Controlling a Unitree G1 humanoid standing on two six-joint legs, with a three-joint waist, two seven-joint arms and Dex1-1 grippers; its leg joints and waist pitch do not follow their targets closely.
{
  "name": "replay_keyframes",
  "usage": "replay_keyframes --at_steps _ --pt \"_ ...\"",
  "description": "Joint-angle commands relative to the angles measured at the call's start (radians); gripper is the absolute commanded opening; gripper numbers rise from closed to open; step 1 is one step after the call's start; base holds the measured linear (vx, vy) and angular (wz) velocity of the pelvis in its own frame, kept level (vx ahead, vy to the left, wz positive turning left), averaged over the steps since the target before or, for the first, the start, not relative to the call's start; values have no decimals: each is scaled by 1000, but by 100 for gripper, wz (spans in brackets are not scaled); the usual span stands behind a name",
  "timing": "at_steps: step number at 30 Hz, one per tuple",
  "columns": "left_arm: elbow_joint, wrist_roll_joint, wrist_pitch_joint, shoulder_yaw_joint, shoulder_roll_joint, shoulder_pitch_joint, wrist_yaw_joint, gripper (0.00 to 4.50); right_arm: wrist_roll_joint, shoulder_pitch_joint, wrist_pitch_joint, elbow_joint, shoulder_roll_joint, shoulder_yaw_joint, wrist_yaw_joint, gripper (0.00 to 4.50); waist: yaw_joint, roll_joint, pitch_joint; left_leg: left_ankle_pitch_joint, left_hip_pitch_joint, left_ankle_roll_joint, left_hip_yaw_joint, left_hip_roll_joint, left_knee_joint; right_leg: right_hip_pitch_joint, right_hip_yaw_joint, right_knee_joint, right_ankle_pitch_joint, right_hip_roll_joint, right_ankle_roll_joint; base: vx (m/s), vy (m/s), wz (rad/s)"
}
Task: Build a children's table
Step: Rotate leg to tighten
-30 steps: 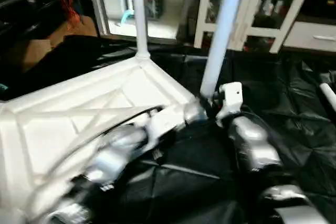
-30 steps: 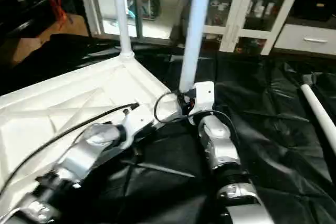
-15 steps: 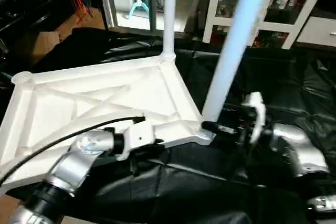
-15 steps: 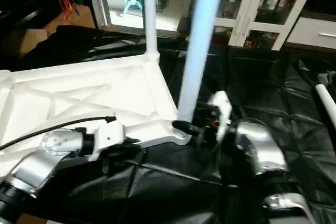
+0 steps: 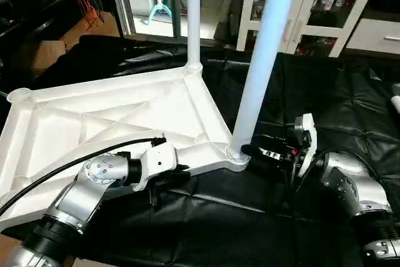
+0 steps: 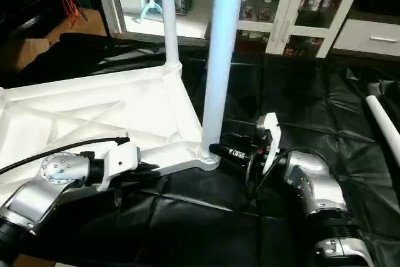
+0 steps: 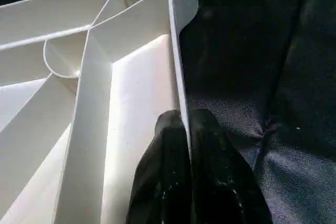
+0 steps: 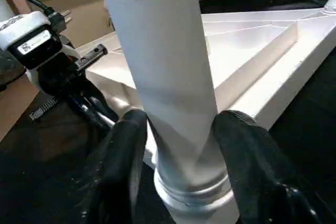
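The white tabletop [image 5: 112, 114] lies underside up on the black sheet, its X-ribs showing. Two white legs stand upright in its corner sockets, a far leg [image 5: 194, 17] and a near leg [image 5: 265, 60]. My right gripper [image 5: 247, 150] reaches in level from the right. Its fingers [image 8: 126, 150] press on both sides of the near leg [image 8: 163, 51] just above the socket. My left gripper [image 7: 185, 121] is shut on the tabletop's near rim [image 7: 176, 51], a little left of that socket. The far-left corner socket [image 5: 19, 95] holds nothing.
Another white leg [image 6: 381, 123] lies on the black sheet [image 5: 337, 92] at the right. A white cabinet with glass doors [image 5: 325, 10] stands behind, and a cardboard box [image 5: 47, 51] sits at the back left.
The camera has shifted. My right arm has turned and swung out to the right, so its fingers now point level at the near leg's base. The left gripper keeps its hold on the rim.
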Motion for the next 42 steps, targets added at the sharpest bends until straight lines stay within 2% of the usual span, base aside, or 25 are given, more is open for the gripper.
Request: replay_keyframes --at_steps 1,4,8,10,15,16,20,21,24,26,29,31,34,35,37,42 --pt "18 7 1 -24 22 38 -38 0 21 -8 -9 -19 -5 -41 -23 190 9 -9 -46 -29 12 106 -5 26 -55 44 32 -56 211 -65 -273 0 0 0" --pt "17 6 1 -26 21 38 -39 0 14 -14 -25 -20 -3 -46 -31 179 6 -9 -46 -27 11 108 -6 26 -54 45 32 -55 215 -64 -275 0 0 0" --pt "16 9 -1 -38 8 34 -40 0 12 -27 -13 -29 5 -41 -24 135 4 -9 -46 -26 11 110 -6 26 -54 45 32 -55 213 -64 -278 0 0 0" --pt "15 12 0 -43 1 31 -40 0 3 -29 -19 -27 7 -31 -16 135 2 -13 -45 -30 10 110 -6 26 -54 45 32 -56 206 -64 -279 0 0 0" --pt "4 20 2 -57 -11 30 -42 0 -6 -41 -7 -7 6 -14 1 135 3 -13 -46 -28 11 112 -5 26 -53 45 33 -55 195 -65 -280 0 0 0" --pt "4 20 2 -59 -13 31 -42 0 -10 -46 -17 2 8 -17 -6 162 3 -13 -46 -21 10 115 -5 26 -52 45 33 -54 204 -65 -280 0 0 0" --pt "1 22 2 -64 -17 31 -41 0 -13 -59 -32 22 15 -27 -21 175 3 -13 -46 -27 10 116 -5 26 -52 44 32 -55 192 -66 -284 0 0 0" --pt "1 23 2 -65 -18 31 -41 0 -13 -61 -29 24 16 -27 -21 204 3 -12 -46 -26 10 115 -5 26 -51 45 32 -54 194 -65 -283 0 0 0" --pt "-1 28 0 -73 -24 31 -45 0 -14 -68 -23 21 20 -23 -14 213 3 -12 -47 -21 10 116 -5 26 -50 45 32 -53 204 -65 -283 0 0 0" --pt "0 30 1 -74 -29 29 -45 0 -21 -72 -32 25 23 -18 -12 245 4 -12 -48 -15 10 118 -6 26 -50 46 32 -52 212 -65 -283 0 0 0" --pt "2 31 2 -74 -33 24 -45 0 -23 -78 -39 34 29 -17 -4 256 4 -13 -47 -22 9 119 -5 25 -50 45 32 -52 202 -65 -286 0 0 0" --pt "3 32 2 -74 -36 22 -45 0 -22 -83 -40 38 35 -13 7 289 4 -11 -47 -24 11 119 -6 27 -50 44 32 -52 196 -65 -287 0 0 0" --pt "4 35 4 -76 -42 18 -44 0 -20 -79 -20 23 39 7 37 301 15 -10 -49 -5 15 125 -5 29 -48 42 32 -49 221 -64 -289 0 0 0" --pt "3 35 5 -77 -44 16 -44 0 -27 -74 -16 13 35 21 52 320 22 -9 -50 2 17 127 -4 30 -47 41 32 -48 229 -64 -289 0 0 0" --pt "1 37 8 -80 -48 15 -46 0 -52 -66 -33 7 31 42 58 332 31 -11 -50 9 17 128 -3 30 -46 40 33 -46 242 -65 -285 0 0 0" --pt "7 42 5 -79 -51 10 -49 0 -99 -88 -115 64 52 21 -21 346 35 -9 -50 -5 15 99 -5 27 -49 41 33 -47 215 -67 -273 0 0 0"
